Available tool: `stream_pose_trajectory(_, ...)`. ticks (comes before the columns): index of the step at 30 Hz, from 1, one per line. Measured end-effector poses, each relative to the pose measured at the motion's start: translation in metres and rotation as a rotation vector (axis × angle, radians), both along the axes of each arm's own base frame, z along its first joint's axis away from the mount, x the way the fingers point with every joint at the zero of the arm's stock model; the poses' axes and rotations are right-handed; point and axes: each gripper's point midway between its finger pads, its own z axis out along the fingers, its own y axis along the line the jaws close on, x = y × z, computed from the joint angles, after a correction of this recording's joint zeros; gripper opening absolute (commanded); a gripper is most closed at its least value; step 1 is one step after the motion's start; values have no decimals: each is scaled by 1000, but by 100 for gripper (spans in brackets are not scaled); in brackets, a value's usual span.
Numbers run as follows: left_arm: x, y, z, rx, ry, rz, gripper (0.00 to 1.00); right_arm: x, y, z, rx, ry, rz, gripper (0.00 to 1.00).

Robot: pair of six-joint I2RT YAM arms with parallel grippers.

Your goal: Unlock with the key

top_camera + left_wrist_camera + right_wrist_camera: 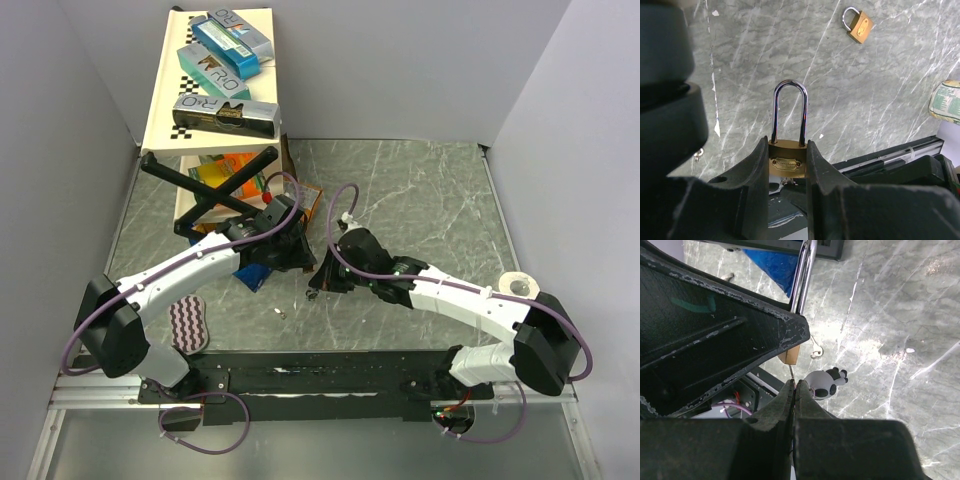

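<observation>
Right wrist view, frame centre: right gripper (794, 385) clenched on dark grey metal key (791, 371), tip at underside of small brass padlock (786, 162) clamped in left gripper (786, 145); off-axis twist could slip or bend key.

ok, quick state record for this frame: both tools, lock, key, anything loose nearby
left tool: closed on the brass body of the padlock, shackle pointing away from the wrist
padlock shackle: seated in the body on both sides
right tool: shut on the key, a thin metal blade sticking out past the fingertips
key position: tip at the padlock's underside; whether it has entered cannot be told
second padlock: lying loose on the table, apart from both tools
panda charm: beside the right tool's fingertips
</observation>
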Motion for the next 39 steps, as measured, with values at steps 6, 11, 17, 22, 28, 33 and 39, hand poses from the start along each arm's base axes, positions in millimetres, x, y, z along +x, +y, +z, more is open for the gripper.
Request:
stream_pose_trajectory(6, 2, -1, 1, -10, -1, 13, 1, 3, -2, 1, 12, 15, -2, 0)
stream_pose_trajectory(11, 3, -1, 2, -13, -1, 27, 1, 4, -3, 1, 21, 28, -1, 0)
stream_pose_trajectory(17, 5, 2, 1, -4, -4, 36, 1, 6, 1, 1, 17, 39, 4, 0)
stream_pose_trajectory(22, 5, 2, 0, -1, -4, 39, 1, 7, 2, 1, 16, 42, 4, 0)
stream_pose_trajectory(28, 9, 0, 10, -42, -22, 56, 1, 27, -1, 9, 38, 4, -48, 0)
stream_pose_trajectory(33, 10, 0, 12, -50, -25, 63, 1, 28, -1, 11, 40, -2, -38, 0)
stream_pose_trajectory(39, 11, 1, 15, -58, -30, 65, 1, 28, -1, 13, 49, -14, -6, 0)
